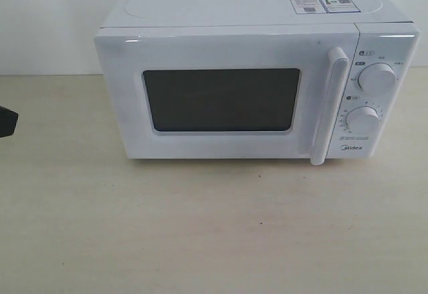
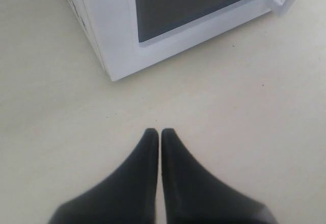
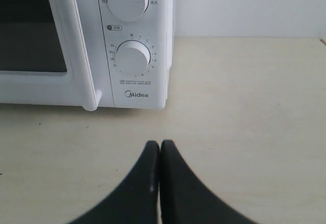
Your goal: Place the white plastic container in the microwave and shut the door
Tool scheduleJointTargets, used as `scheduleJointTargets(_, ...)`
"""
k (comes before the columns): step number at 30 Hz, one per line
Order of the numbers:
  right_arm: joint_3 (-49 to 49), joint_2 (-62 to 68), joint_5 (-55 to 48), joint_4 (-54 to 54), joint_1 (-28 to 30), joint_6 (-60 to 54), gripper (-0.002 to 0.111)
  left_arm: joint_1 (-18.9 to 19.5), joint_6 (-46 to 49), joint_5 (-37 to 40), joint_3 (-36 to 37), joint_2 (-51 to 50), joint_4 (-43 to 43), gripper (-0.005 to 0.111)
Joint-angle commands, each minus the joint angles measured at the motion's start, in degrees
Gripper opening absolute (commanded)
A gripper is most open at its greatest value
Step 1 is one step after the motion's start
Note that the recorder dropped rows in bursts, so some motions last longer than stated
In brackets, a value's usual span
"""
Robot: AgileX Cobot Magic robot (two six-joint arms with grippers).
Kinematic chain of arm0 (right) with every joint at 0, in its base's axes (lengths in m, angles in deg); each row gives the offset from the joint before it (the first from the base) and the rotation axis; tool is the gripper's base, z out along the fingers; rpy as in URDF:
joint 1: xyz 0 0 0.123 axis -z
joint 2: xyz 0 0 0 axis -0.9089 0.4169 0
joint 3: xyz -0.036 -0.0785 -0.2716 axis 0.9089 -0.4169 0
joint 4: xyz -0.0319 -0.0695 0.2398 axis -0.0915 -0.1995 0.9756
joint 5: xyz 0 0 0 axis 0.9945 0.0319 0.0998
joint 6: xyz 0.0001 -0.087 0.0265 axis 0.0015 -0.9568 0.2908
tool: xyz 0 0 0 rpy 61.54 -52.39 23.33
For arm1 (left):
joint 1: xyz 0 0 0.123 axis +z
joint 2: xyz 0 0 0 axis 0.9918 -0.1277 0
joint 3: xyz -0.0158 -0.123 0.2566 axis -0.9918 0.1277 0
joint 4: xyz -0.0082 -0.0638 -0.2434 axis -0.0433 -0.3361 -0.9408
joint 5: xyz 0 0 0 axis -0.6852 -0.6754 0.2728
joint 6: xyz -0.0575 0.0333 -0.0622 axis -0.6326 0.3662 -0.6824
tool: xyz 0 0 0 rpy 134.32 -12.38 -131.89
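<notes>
The white plastic container shows in no view; perhaps it sits behind the dark window (image 1: 221, 100) of the microwave (image 1: 254, 0), whose door (image 1: 221, 50) is shut. Likely light, smooth and somewhat flexible, so grip across its walls. Both the left gripper (image 2: 160, 131) and right gripper (image 3: 160, 142) are clenched on nothing.

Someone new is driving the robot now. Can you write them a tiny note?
Left claw: shut, empty, above the table by a front corner of the microwave.
Right claw: shut, empty, in front of the knobs.
Door: closed.
White box: nowhere in view; the dark window hides the inside.
Done or left: cannot tell. Check inside first; if the box is there, the job is finished.
</notes>
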Motion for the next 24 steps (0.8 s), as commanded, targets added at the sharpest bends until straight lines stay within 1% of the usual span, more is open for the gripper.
scheduleJointTargets(1,0.0,-0.2,0.1,0.1,-0.1,0.0,0.0,-0.2,-0.3,-0.3,0.3,0.5,0.2,0.004)
scheduleJointTargets(5,0.0,-0.2,0.1,0.1,-0.1,0.0,0.0,-0.2,-0.3,-0.4,0.3,0.5,0.2,0.004)
scheduleJointTargets(8,0.0,-0.2,0.1,0.1,-0.1,0.0,0.0,-0.1,-0.3,-0.8,0.3,2.6,0.2,0.004)
scheduleJointTargets(11,0.0,-0.2,0.1,0.1,-0.1,0.0,0.0,0.2,-0.2,-0.9,0.3,8.2,0.3,0.004)
scheduleJointTargets(14,0.0,-0.2,0.1,0.1,-0.1,0.0,0.0,2.5,0.6,-2.3,1.0,18.2,0.6,0.004)
scheduleJointTargets(17,0.0,-0.2,0.1,0.1,-0.1,0.0,0.0,6.4,0.6,-7.7,3.4,30.6,1.0,0.004)
scheduleJointTargets(19,0.0,-0.2,0.1,0.1,-0.1,0.0,0.0,8.1,0.6,-13.1,5.3,38.4,1.0,0.004)
scheduleJointTargets(22,0.0,-0.2,0.1,0.1,-0.1,0.0,0.0,8.5,0.1,-21.2,7.7,47.0,0.8,0.004)
scheduleJointTargets(24,0.0,-0.2,0.1,0.1,-0.1,0.0,0.0,8.5,-0.1,-23.9,9.2,48.8,0.8,0.004)
